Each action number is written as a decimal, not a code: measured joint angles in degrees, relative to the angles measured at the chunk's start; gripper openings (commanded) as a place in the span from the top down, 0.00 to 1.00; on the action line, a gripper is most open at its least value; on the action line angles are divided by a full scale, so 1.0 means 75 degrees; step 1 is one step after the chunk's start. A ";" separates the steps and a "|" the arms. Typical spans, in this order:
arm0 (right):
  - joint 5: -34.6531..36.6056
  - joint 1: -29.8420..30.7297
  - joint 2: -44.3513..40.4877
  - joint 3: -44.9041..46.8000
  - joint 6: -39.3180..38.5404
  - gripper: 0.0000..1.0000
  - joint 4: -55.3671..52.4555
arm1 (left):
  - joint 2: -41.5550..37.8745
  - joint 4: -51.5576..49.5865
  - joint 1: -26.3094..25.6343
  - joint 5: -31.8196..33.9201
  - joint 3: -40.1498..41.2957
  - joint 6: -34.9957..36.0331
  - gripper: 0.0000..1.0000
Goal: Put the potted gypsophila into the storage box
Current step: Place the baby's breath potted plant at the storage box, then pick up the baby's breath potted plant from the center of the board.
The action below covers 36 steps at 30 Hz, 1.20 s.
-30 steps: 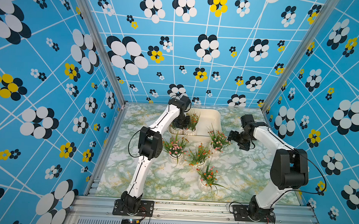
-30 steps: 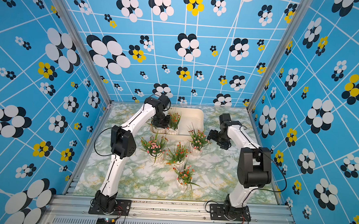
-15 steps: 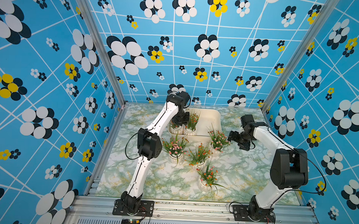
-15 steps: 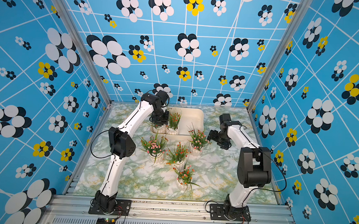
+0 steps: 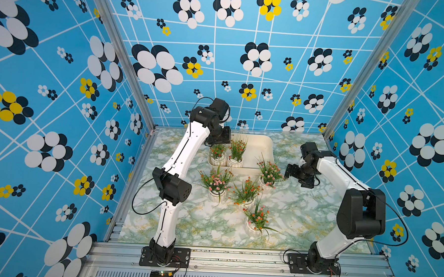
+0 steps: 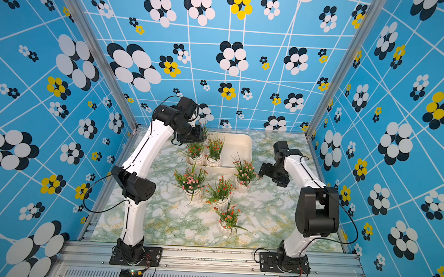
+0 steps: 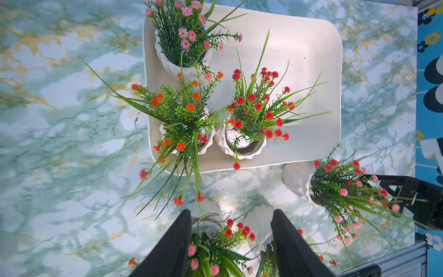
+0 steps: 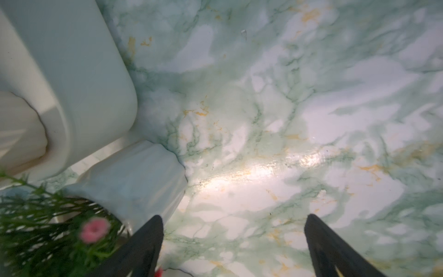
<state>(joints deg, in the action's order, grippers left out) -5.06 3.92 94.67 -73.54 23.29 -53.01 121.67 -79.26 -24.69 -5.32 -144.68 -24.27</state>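
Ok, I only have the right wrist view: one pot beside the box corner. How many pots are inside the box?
Observer: Three, in the left wrist view: a pink-flowered pot, an orange-flowered pot and a red-flowered pot stand in the storage box.
Operator: And outside it?
Observer: Four, in both top views: your corner pot, a pink-orange pot, a middle pot and the nearest pot.
Operator: Anything being carried?
Observer: No, the left gripper is open, gripping nothing.
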 measured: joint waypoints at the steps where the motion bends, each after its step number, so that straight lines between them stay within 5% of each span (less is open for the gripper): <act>1: 0.0055 0.0000 -0.0146 0.0012 -0.0023 0.05 -0.0087 | -0.0154 -0.0003 0.0058 0.0003 0.0064 0.0038 0.29; 8: 0.0192 0.0000 -0.1119 0.0833 0.0032 0.08 -0.0294 | -0.1282 0.0102 0.0769 -0.0052 0.1408 0.0187 0.00; 15: -0.0437 0.0012 -0.1664 0.2538 0.0816 0.12 0.0189 | -0.2623 0.0825 0.1580 -0.0379 0.3520 0.0128 0.00; 26: -0.0600 0.1026 -0.2081 0.2783 0.2247 0.15 0.1364 | -0.3914 0.2276 0.2652 -0.1609 0.6333 -0.0364 0.00; 36: -0.0399 0.1393 -0.1626 0.1955 0.2993 0.23 0.1629 | -0.4071 0.2836 0.3095 -0.2279 0.6892 -0.0656 0.01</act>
<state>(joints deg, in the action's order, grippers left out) -8.05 14.37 82.48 -58.87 45.74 -40.80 91.13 -58.00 -1.48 -22.41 -92.99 -29.19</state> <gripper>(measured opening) 0.774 0.995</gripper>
